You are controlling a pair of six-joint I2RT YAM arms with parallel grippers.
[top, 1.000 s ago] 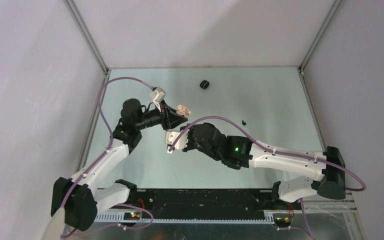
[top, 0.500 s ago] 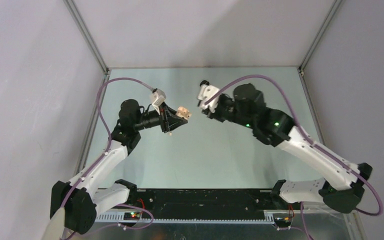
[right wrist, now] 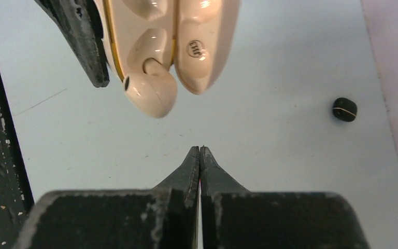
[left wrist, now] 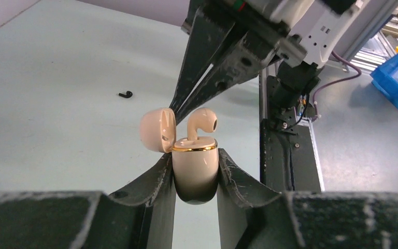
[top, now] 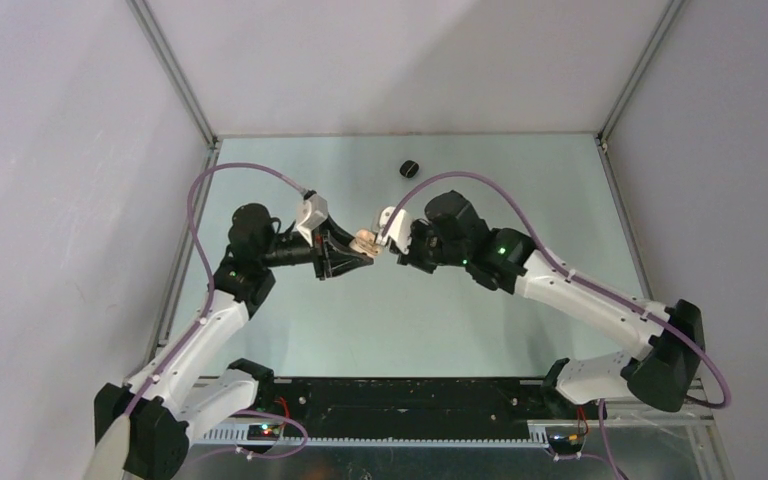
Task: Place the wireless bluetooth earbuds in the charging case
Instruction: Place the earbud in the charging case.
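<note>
Right end effector (right wrist: 200, 150) swung beside charging case (left wrist: 194, 166) over pale, grey-walled table (top: 520, 190).

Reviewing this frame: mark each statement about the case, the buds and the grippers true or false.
1. The left gripper clamps the beige charging case. True.
2. The case's lid is closed. False: the lid stands open.
3. A beige earbud sticks partly out of the case. True.
4. The right gripper holds a black earbud. False: it is shut on nothing; the black earbud lies on the table.
</note>
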